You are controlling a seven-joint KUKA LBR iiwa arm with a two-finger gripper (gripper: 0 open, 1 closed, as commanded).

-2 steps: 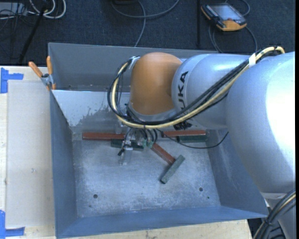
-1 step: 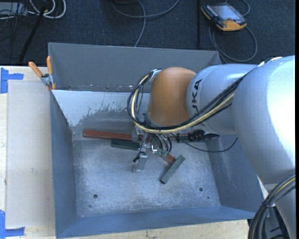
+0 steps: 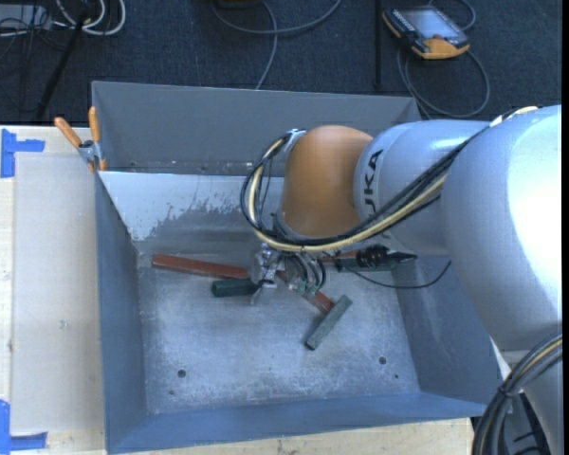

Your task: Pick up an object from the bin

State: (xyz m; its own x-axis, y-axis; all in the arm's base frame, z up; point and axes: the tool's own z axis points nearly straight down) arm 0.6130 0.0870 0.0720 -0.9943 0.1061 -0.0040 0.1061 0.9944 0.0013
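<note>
Watching the feed from my desk. The gripper (image 3: 264,278) is down low near the floor of the bin (image 3: 123,349), roughly mid-bin, tucked under the orange cover (image 3: 322,183). Honestly I can't tell whether it's spread or closed, since the cover and the looped cables (image 3: 254,192) hide too much of it.

Closest thing to it is a short dark green piece (image 3: 232,290), lying flat just to the view's left of the tip, with its right end right up against the gripper. Whether it's actually being pinched, I can't say.

Just behind that, a long reddish-brown stick (image 3: 194,266) lies nearly level. Its right end comes in at the gripper and the rest runs off left toward the bin's sloped wall. The stick and the green piece are touching or overlapping near the tip, can't tell which.

On the other side, right of the gripper and a bit nearer the camera, there's a T-shaped tool (image 3: 325,323) — brown handle pointing back up toward the gripper, dark grey bar for a head, lying diagonally on the floor. The handle end is near the gripper, but I can't make out whether it touches.

Farther out it's grey floor, scuffed pale, with a couple of small holes toward the front.
</note>
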